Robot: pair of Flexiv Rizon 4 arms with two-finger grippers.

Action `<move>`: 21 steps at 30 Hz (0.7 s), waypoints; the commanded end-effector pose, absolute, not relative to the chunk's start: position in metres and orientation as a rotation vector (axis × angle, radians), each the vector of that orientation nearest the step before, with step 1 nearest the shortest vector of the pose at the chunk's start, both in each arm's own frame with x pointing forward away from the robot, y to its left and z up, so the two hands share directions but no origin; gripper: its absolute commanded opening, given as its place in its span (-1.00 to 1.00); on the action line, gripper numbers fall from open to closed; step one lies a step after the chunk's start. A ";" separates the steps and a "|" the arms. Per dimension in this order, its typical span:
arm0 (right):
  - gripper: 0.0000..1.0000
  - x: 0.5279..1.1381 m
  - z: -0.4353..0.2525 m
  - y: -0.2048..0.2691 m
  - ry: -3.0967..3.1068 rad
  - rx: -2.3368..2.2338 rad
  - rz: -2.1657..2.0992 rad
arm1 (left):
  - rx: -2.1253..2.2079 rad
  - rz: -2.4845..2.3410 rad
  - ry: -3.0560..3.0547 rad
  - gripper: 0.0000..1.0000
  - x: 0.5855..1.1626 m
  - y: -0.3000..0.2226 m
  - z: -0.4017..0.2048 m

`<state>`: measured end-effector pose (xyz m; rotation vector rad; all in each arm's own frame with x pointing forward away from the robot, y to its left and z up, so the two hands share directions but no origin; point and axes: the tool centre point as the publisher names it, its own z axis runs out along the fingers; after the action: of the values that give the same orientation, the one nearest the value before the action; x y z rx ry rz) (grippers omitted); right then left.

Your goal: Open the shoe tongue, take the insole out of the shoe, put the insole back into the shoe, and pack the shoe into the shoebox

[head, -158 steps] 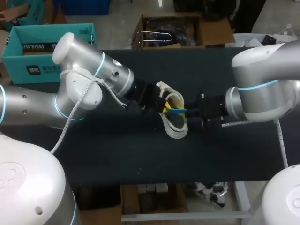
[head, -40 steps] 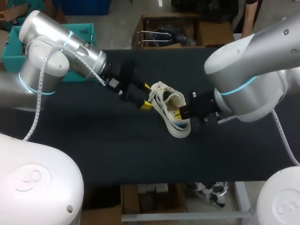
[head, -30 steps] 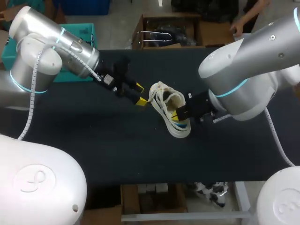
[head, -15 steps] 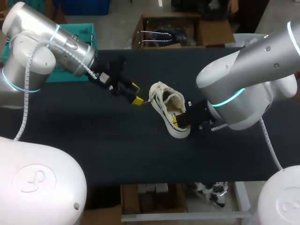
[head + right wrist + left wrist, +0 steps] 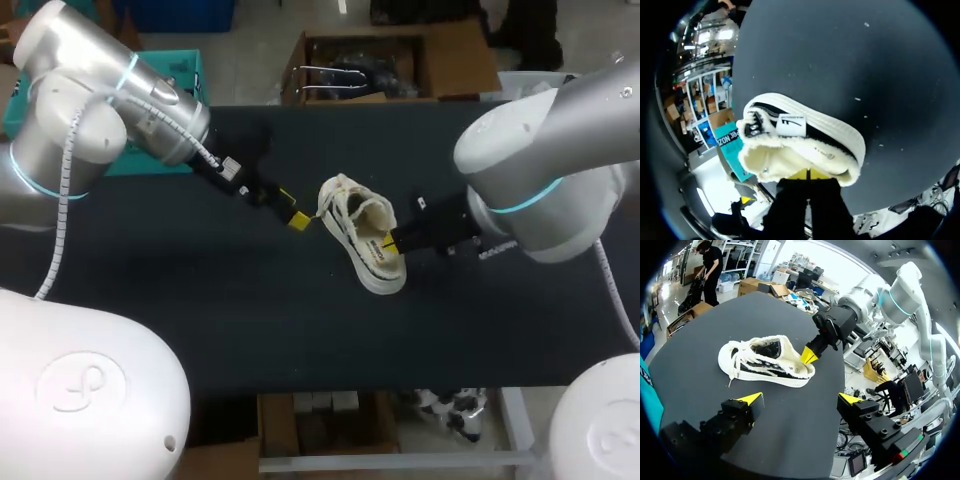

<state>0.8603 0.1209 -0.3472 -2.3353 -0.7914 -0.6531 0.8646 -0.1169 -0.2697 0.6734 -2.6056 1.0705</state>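
Black tabletop (image 5: 250,330), head cam: about mid-table, a cream shoe (image 5: 362,235) w/ a black side band is seen standing on its white sole. The heel end is turned toward the robot and the toe is pointed away and to the L. The fleece-lined opening is turned up to the cam.

The R hand (image 5: 392,241) is held at the shoe's R side, by the heel end, w/ the R arm (image 5: 560,170) brought in from the R. In the R wrist view, its yellow tips are shown pressed together, closed, and set against the fleecy collar of the shoe (image 5: 800,135). Whether any of the collar is pinched between them cannot be told. From the L wrist view, the same hand (image 5: 809,355) is seen as one yellow wedge touching the heel rim.

A little farther back, the L hand (image 5: 293,213) is held just beside the toe end, apart from it, w/ the L arm (image 5: 100,110) brought in from the far L. Its fingertips (image 5: 751,398) are spread wide, open, w/ only tabletop between them. The shoe (image 5: 767,362) is seen ahead of them, side-on, w/ white laces (image 5: 736,360) bunched toward the toe.
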 end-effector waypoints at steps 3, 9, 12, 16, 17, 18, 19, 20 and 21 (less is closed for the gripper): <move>1.00 0.859 -0.310 0.085 -0.959 -2.149 -0.495 | 0.695 1.049 -2.627 1.00 0.858 -0.118 -0.265; 1.00 0.859 -0.310 0.085 -0.959 -2.149 -0.495 | 0.695 1.049 -2.627 1.00 0.858 -0.118 -0.265; 1.00 0.859 -0.311 0.082 -1.024 -2.116 -0.502 | 0.811 1.101 -2.576 1.00 0.848 -0.136 -0.263; 1.00 0.854 -0.307 0.059 -1.131 -2.095 -0.496 | 1.077 1.027 -2.553 1.00 0.841 -0.153 -0.267; 1.00 0.854 -0.306 0.054 -1.164 -2.077 -0.492 | 1.133 1.001 -2.550 1.00 0.840 -0.156 -0.268; 1.00 0.853 -0.304 0.050 -1.187 -2.080 -0.503 | 1.191 0.965 -2.520 1.00 0.840 -0.157 -0.269; 1.00 0.852 -0.302 0.047 -1.212 -2.093 -0.482 | 1.266 0.936 -2.524 1.00 0.840 -0.159 -0.271; 1.00 0.852 -0.299 0.045 -1.254 -2.093 -0.469 | 1.315 0.916 -2.498 1.00 0.841 -0.158 -0.273; 1.00 0.851 -0.297 0.042 -1.279 -2.105 -0.473 | 1.366 0.895 -2.470 1.00 0.841 -0.158 -0.274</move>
<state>0.8507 0.0516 -0.3132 -2.1003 -1.2515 -0.4987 0.8442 -0.1513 -0.2718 1.1103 -2.4838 1.0084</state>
